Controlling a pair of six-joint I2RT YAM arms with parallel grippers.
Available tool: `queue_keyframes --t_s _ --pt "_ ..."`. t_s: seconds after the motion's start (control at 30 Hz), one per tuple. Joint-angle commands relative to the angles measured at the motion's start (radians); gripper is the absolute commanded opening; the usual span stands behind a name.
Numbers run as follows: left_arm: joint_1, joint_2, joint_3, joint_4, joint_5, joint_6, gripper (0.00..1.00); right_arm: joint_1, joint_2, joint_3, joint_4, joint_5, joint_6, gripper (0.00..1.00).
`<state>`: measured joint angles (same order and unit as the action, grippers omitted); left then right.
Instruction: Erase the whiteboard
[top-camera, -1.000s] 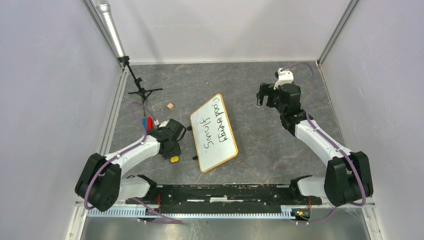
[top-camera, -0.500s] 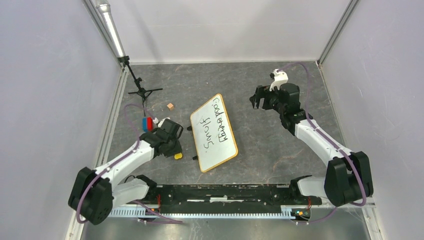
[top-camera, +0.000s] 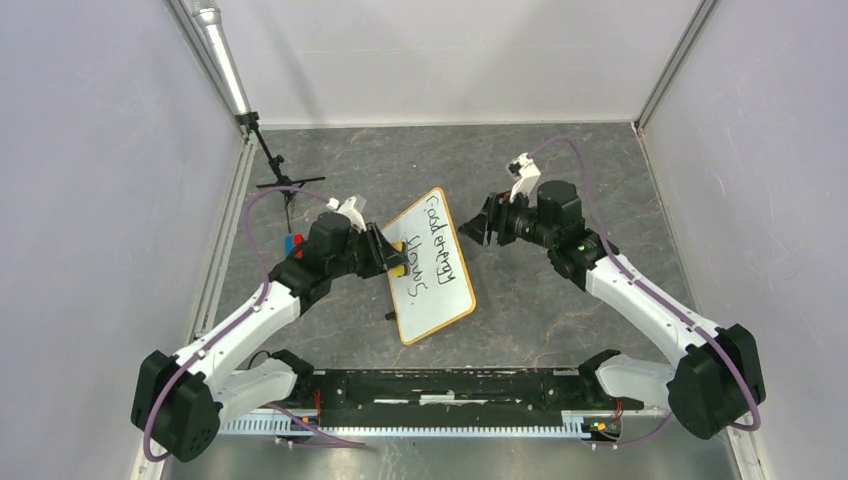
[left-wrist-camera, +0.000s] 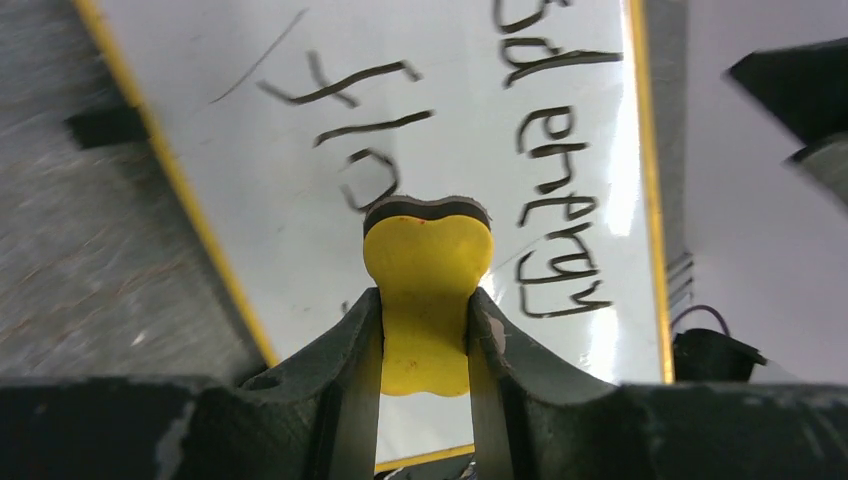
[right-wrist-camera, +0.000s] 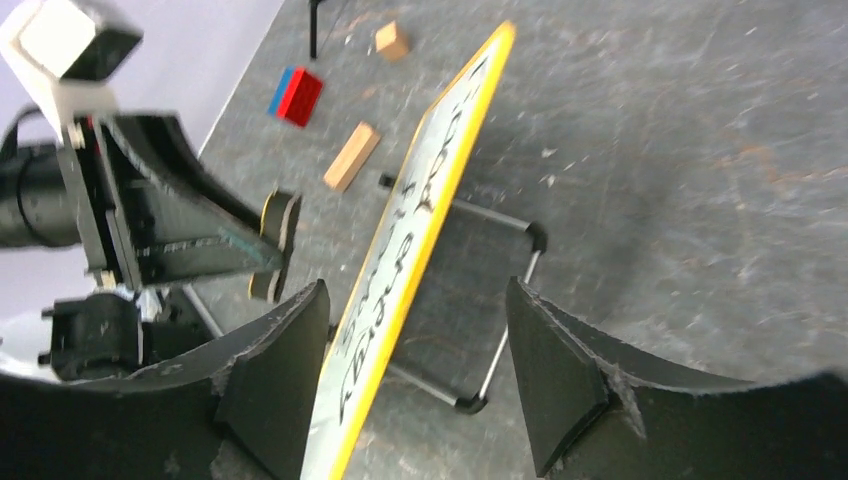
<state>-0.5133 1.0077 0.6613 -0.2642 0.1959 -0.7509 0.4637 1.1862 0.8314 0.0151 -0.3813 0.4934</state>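
The whiteboard has a yellow-orange frame and black handwriting, and stands tilted on a wire stand mid-table. My left gripper is shut on a yellow eraser with a dark felt face, held just in front of the writing on the board. My right gripper is open at the board's far right edge. In the right wrist view the board's edge runs between the open fingers without touching them. The left gripper and eraser show beyond it.
A small black tripod stands at the back left. A red-and-blue block lies left of my left arm. In the right wrist view a long wooden block and a small wooden cube lie behind the board.
My left gripper lifted the yellow eraser off the table and swung it right, up to the board's face. My right gripper moved left and to the front, toward the board's right edge.
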Motion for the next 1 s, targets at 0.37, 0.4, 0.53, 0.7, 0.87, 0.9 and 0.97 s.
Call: queue_keyframes --t_s 0.37,0.4,0.53,0.7,0.87,0.9,0.97 --pt "-0.144 0.137 0.043 0.290 0.139 0.054 0.26 0.125 0.006 -0.067 -0.074 0.038 0.005 0.48" --pt "-0.153 0.157 0.048 0.292 0.141 0.053 0.26 0.135 0.010 -0.065 -0.072 0.036 0.008 0.47" --pt "-0.170 0.208 0.060 0.300 0.136 0.034 0.26 0.157 0.010 -0.075 -0.055 0.051 0.024 0.43" --pt "-0.174 0.236 0.063 0.319 0.154 0.000 0.35 0.173 0.012 -0.086 -0.034 0.056 0.035 0.28" --pt "-0.174 0.209 0.053 0.301 0.127 -0.007 0.61 0.178 0.004 -0.085 -0.033 0.069 0.028 0.06" --pt "-0.174 0.202 0.052 0.294 0.117 -0.008 0.65 0.178 0.002 -0.084 -0.037 0.074 0.025 0.05" --pt "-0.174 0.189 0.052 0.272 0.099 -0.007 0.68 0.178 -0.001 -0.082 -0.046 0.084 0.020 0.02"
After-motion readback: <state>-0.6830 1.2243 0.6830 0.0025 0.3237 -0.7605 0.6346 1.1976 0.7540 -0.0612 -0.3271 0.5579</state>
